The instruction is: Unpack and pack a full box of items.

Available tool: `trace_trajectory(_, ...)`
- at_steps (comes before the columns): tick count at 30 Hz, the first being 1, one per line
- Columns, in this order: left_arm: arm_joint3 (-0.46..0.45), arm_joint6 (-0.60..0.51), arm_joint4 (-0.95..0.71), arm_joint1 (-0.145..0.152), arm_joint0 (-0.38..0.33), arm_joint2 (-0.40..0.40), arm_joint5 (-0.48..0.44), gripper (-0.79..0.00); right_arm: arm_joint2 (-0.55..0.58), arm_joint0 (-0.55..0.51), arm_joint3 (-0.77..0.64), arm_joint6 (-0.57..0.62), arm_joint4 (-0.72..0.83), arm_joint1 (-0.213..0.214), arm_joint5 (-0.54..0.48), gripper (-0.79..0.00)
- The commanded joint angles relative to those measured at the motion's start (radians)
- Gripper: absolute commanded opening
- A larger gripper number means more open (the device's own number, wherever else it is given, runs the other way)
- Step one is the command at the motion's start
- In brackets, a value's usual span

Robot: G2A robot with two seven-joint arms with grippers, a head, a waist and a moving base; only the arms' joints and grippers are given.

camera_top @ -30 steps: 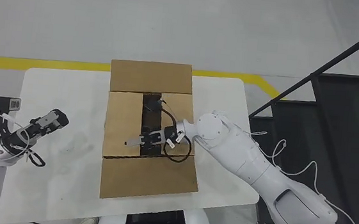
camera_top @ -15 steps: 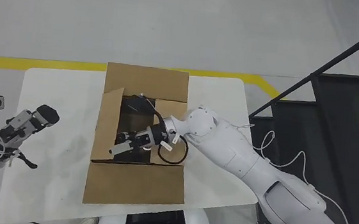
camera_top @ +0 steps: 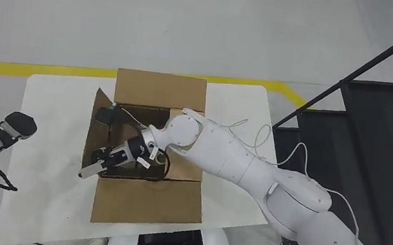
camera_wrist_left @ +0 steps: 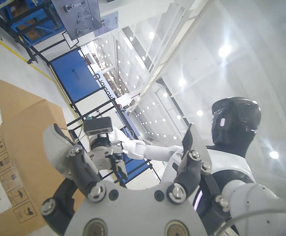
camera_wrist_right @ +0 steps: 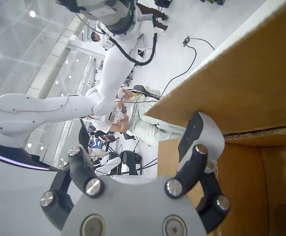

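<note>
Here, right pincer (camera_top: 93, 167) — spread — at box flap (camera_top: 96, 131).

Box (camera_top: 144, 199) plain brown cardboard, dark inside; table (camera_top: 44, 172) white; floor stripe (camera_top: 46, 71) yellow.

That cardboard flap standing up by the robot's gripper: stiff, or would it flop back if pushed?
Probably stiff: the raised flap shows as one flat panel. It stands half-open by the right gripper, so it may swing back if released. Thin cardboard, so likely light.
</note>
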Motion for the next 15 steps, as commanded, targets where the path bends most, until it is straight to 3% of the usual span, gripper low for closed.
trace_trajectory(1,0.0,-0.026,-0.025,0.0,-0.001,-0.013,0.022,0.0,-0.02,0.011,0.049,-0.001,0.001,-0.031,-0.005,0.0)
trace_trajectory(6,0.009,-0.057,0.004,0.001,-0.04,0.004,0.082,0.0,-0.05,0.028,0.148,0.004,-0.002,-0.092,-0.004,0.0)
trace_trajectory(15,0.145,0.018,0.216,-0.004,-0.167,0.148,0.107,0.0,-0.061,0.05,0.288,0.014,-0.013,-0.173,-0.022,0.0)
